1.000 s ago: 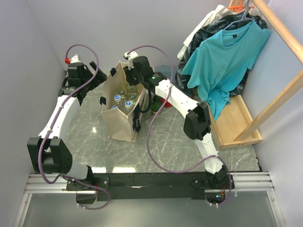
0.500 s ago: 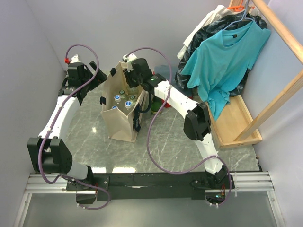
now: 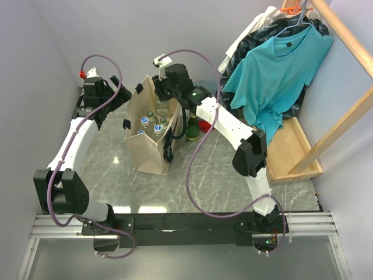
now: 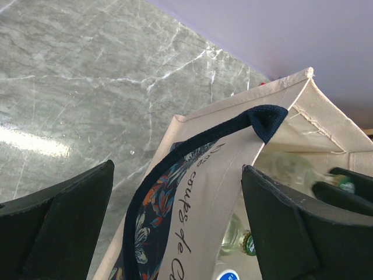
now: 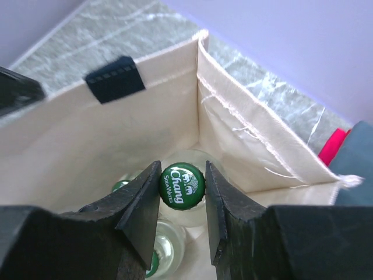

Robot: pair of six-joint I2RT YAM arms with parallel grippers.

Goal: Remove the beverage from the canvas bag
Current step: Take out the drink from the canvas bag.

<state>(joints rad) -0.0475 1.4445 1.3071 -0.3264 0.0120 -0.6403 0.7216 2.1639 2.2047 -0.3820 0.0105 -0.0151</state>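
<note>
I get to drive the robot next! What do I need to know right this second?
The left gripper is open, both fingers outside the canvas bag beside its rim, not pinching it.
The right gripper is shut on the green cap of a bottle, up near the bag's rim.
Several other bottles stand in the bag too.
Done: the bottle is gripped.
Left: lift it straight up past the rim, stand it on the table, let go.
</note>
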